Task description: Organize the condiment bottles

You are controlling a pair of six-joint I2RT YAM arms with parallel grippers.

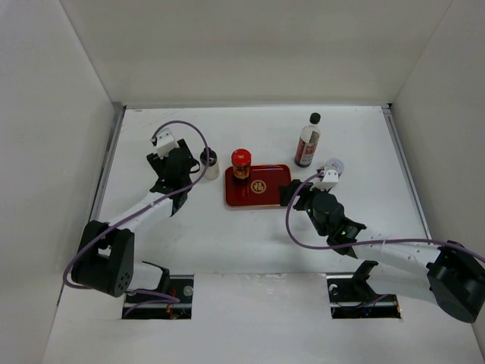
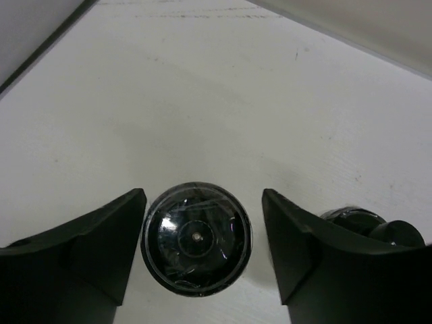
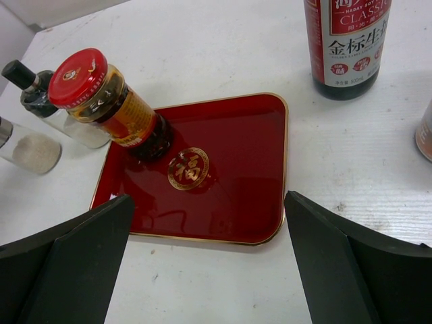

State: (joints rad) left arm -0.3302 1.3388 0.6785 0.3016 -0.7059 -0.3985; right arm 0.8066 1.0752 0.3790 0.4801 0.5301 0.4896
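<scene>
My left gripper (image 1: 193,165) (image 2: 202,196) is open, its fingers on either side of the grey-topped shaker (image 2: 196,237), which I see from above; I see no squeeze. The small dark-capped bottle (image 1: 208,162) (image 2: 358,219) stands just right of it. Both show at the left of the right wrist view: the bottle (image 3: 40,101) and the shaker (image 3: 27,150). The red-lidded jar (image 1: 241,163) (image 3: 108,101) stands on the red tray's (image 1: 269,193) (image 3: 236,175) far left corner. My right gripper (image 1: 290,193) (image 3: 208,202) is open and empty over the tray's near edge.
The tall black-capped, red-labelled bottle (image 1: 308,142) (image 3: 347,47) stands on the table beyond the tray's right corner. The pale-lidded jar (image 1: 333,164) (image 3: 425,131) stands right of the tray, beside my right wrist. White walls enclose the table on three sides.
</scene>
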